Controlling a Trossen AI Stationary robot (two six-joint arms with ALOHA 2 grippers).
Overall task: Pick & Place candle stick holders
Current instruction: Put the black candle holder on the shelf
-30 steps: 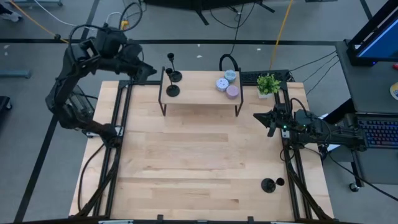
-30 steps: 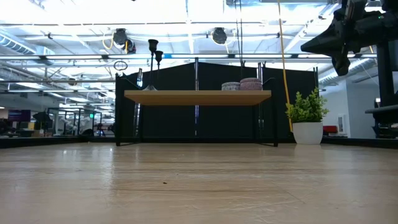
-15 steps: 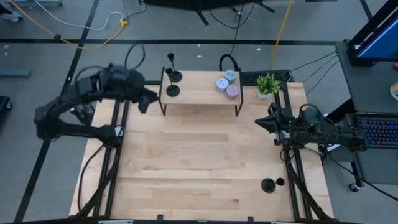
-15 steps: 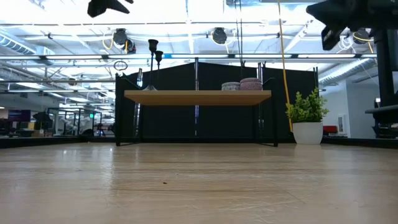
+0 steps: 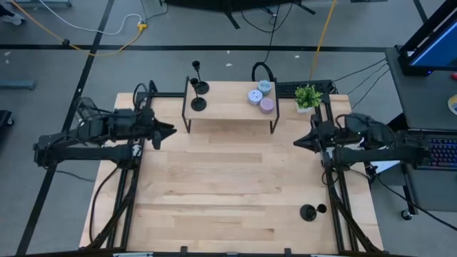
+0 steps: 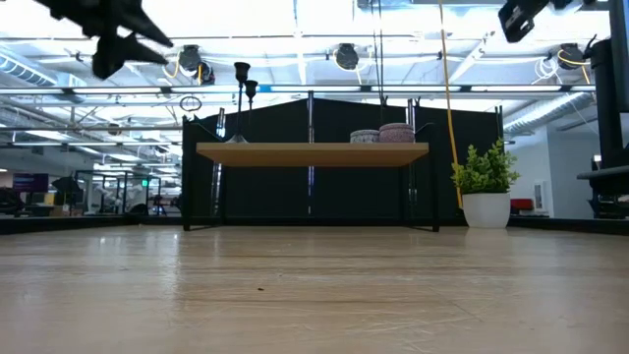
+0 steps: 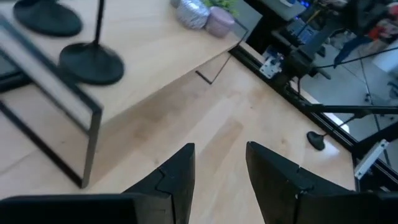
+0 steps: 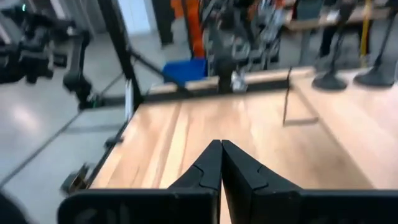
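Two black candle stick holders (image 5: 198,103) (image 5: 203,88) stand on their disc bases at the left end of a small wooden shelf (image 5: 228,108) at the table's far side. A third holder (image 5: 308,212) is on the table top near the near right corner. My left gripper (image 5: 168,132) hovers open, pointing toward the table's right, in front of the shelf's left end; its wrist view shows the nearer holder (image 7: 91,62) ahead. My right gripper (image 5: 297,143) hovers shut at the table's right edge, pointing toward the table's left.
Three pastel pucks (image 5: 260,96) sit on the shelf's right half. A small potted plant (image 5: 308,96) stands at the far right corner. The shelf rests on thin black legs (image 7: 87,146). Black frame rails (image 5: 136,178) run along both table sides.
My left gripper has come down from beside the shelf's far left corner and drawn toward the table's near edge, staying open. My right gripper has risen at the right edge and rolled, staying shut. The holders have not moved.
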